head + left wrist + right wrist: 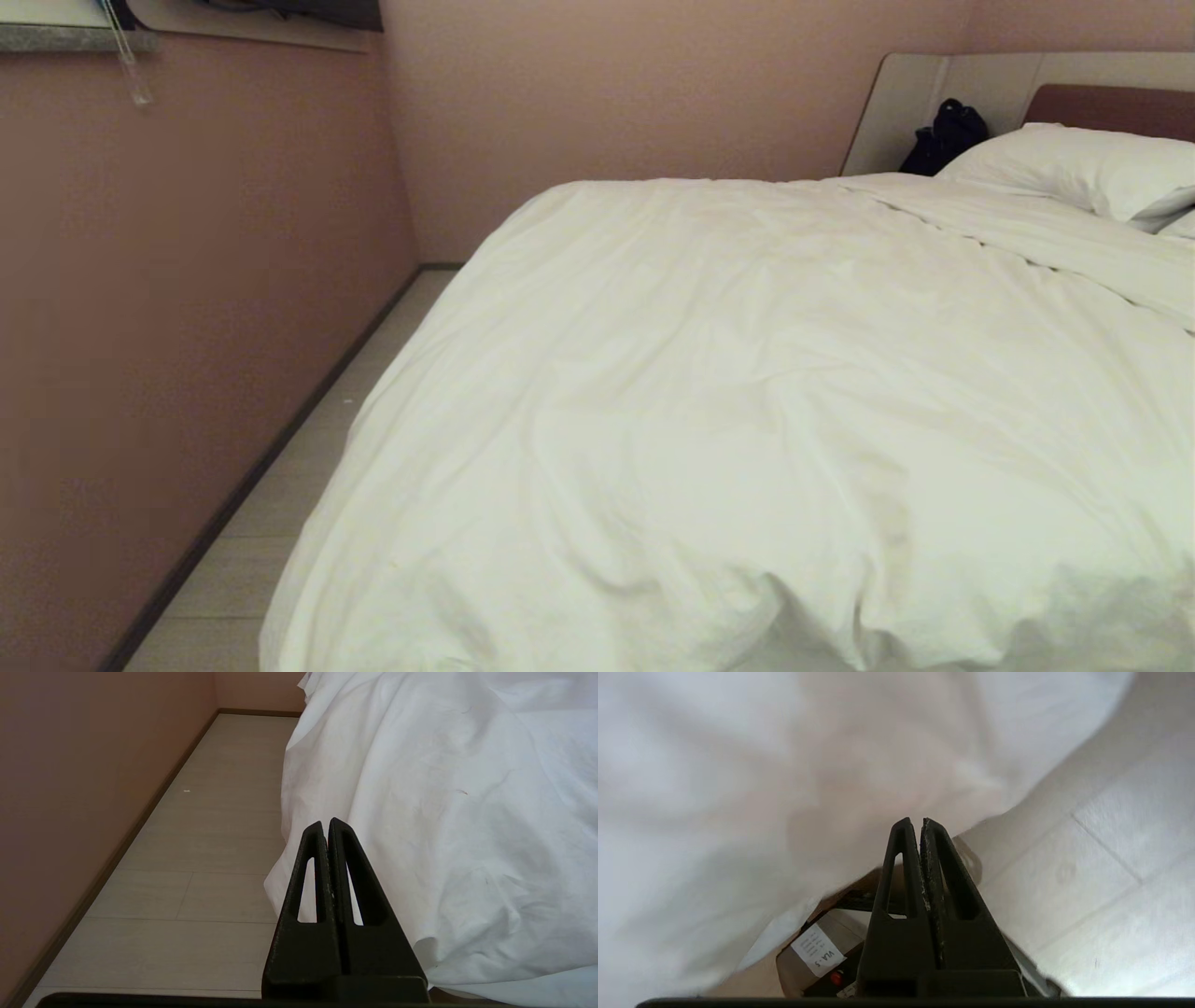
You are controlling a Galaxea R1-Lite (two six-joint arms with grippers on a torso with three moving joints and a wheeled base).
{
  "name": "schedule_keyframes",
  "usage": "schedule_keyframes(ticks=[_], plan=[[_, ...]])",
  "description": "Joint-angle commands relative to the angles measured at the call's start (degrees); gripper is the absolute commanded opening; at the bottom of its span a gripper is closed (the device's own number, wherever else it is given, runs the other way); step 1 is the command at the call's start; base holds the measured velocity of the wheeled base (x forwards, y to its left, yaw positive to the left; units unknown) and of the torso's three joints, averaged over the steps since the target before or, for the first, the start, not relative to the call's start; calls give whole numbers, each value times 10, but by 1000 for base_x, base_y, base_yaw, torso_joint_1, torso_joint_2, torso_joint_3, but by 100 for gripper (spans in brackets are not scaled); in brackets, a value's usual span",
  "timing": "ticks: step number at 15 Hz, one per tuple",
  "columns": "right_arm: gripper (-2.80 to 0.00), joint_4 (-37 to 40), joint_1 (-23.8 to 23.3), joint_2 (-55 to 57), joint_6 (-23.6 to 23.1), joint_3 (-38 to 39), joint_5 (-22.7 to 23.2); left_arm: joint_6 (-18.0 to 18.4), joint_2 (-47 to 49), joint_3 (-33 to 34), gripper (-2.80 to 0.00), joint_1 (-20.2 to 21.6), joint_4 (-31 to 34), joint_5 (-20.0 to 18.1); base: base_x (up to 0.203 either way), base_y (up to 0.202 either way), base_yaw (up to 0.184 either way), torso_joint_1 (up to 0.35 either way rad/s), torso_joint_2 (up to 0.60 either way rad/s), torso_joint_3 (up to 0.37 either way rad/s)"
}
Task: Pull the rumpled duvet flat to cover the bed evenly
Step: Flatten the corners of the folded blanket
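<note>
Beyond the left gripper's [327, 823] fingertips hung the duvet's [420, 812] side drop, draped past the mattress edge toward the floor [219, 826]. Its fingers [312, 868] were pressed flat together with nothing between them, and the cloth lay apart from the tips. Judgement: this arm was parked, pointing along the aisle between wall [93, 742] and bed, clear of the work.

Right gripper [914, 822] likewise had both fingers [945, 877] closed tight. Just past its tips hung the duvet's lower edge, blurred in that view. Tips and cloth looked close, but contact could not be confirmed. Beneath the fingers sat a labelled part of the robot's base [817, 952], so the gripper pointed steeply down at the foot of the bed. Judgement: closed fingers moving near the hem suggest a pull was under way.

Head view: neither arm visible. Duvet covered the bed [920, 107] from foot to just short of the pillow [1074, 168], mostly smooth, with a folded ridge near the pillow and bunching at the near edge. A dark bag [943, 135] rested against the headboard. Judgement: coverage largely achieved; near-edge rumples remained the likely reason for the right gripper's position.
</note>
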Motion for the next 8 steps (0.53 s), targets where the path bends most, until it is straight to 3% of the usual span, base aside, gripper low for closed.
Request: schedule_keyframes(ticks=[1, 5, 8], plan=[[-280, 146, 22, -90, 0, 0, 27, 0, 0, 0, -280, 0, -1, 0, 0, 0, 0, 0, 0, 0], [-280, 193, 75, -221, -1, 1, 98, 0, 0, 0, -280, 0, -1, 0, 0, 0, 0, 0, 0, 0], [-280, 198, 144, -325, 2, -11, 124, 0, 0, 0, -280, 0, -1, 0, 0, 0, 0, 0, 0, 0]])
